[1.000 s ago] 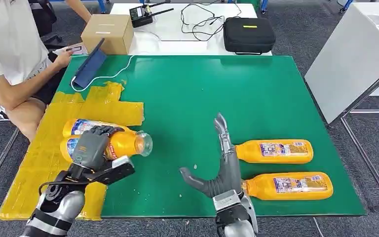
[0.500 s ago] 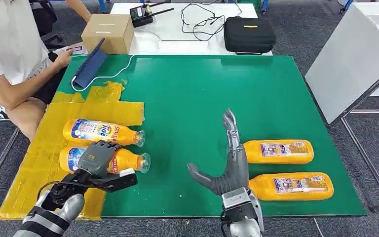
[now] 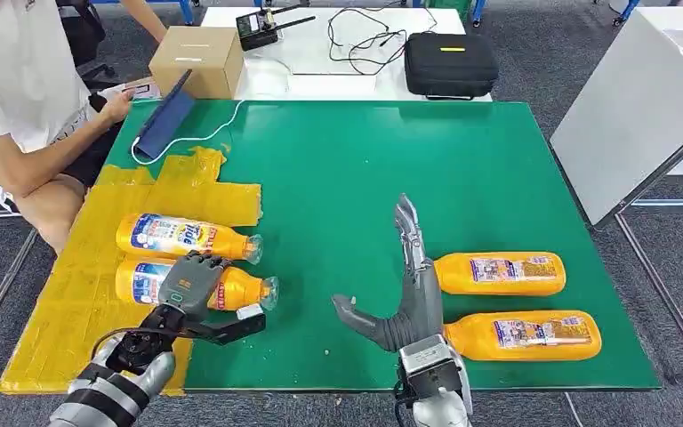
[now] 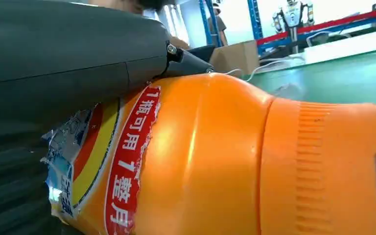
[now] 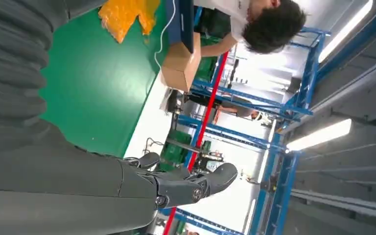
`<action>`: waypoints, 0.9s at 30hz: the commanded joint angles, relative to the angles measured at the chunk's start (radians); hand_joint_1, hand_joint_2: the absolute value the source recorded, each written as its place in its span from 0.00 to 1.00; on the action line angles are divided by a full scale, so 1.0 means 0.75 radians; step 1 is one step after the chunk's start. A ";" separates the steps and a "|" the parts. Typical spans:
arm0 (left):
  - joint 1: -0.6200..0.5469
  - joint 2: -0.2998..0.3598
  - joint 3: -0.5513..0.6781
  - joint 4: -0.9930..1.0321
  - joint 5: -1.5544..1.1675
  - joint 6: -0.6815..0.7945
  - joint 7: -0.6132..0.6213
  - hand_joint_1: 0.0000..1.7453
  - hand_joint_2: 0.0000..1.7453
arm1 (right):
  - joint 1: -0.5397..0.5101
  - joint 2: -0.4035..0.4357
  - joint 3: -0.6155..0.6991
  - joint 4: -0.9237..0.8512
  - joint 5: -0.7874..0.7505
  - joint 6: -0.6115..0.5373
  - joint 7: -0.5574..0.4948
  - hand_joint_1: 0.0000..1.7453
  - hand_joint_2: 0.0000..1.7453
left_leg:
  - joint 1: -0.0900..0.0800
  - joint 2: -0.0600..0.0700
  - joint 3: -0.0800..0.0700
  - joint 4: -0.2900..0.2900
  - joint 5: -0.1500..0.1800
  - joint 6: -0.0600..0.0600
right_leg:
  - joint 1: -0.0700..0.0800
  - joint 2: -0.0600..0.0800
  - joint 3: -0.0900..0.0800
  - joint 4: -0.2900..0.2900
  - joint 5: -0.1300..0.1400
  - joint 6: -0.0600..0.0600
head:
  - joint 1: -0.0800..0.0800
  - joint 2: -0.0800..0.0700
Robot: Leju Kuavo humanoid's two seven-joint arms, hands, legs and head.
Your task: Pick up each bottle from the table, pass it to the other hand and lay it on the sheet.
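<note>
Bottle [image 3: 209, 286] lowered onto yellow sheet [image 3: 62, 294], left robot hand [image 3: 188, 283] gripping

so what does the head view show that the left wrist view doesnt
Head view alone: the yellow sheet, a second orange label-wrapped bottle lying on it, two more orange bottles on the green table beside the robot's open right hand, and a black zipped case.

Left wrist view alone: the readable white characters on the red label strip and the ribbed orange cap.

Both: the left hand on the near orange bottle, the brown cardboard box.
</note>
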 commanded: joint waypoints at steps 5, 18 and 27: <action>-0.145 -0.152 -0.004 0.278 0.072 0.007 -0.038 1.00 1.00 | -0.044 -0.022 0.026 0.060 -0.016 0.006 0.006 0.00 1.00 | 0.000 0.002 0.005 0.000 -0.002 -0.002 | 0.001 -0.002 0.007 -0.002 -0.002 0.000 | 0.000 0.000; -0.148 -0.174 0.088 0.278 0.115 0.106 -0.015 0.00 1.00 | -0.036 -0.029 0.014 0.084 -0.003 -0.002 0.016 0.00 1.00 | 0.001 0.003 0.002 0.000 -0.001 -0.001 | 0.001 0.000 0.003 -0.001 0.000 0.000 | -0.001 0.000; -0.039 -0.186 0.132 0.125 0.085 0.386 -0.096 0.00 1.00 | -0.043 -0.056 0.011 0.126 0.091 -0.029 0.043 0.00 1.00 | 0.001 0.006 0.004 -0.001 -0.002 -0.001 | 0.001 0.002 0.005 -0.002 -0.001 0.000 | 0.000 0.000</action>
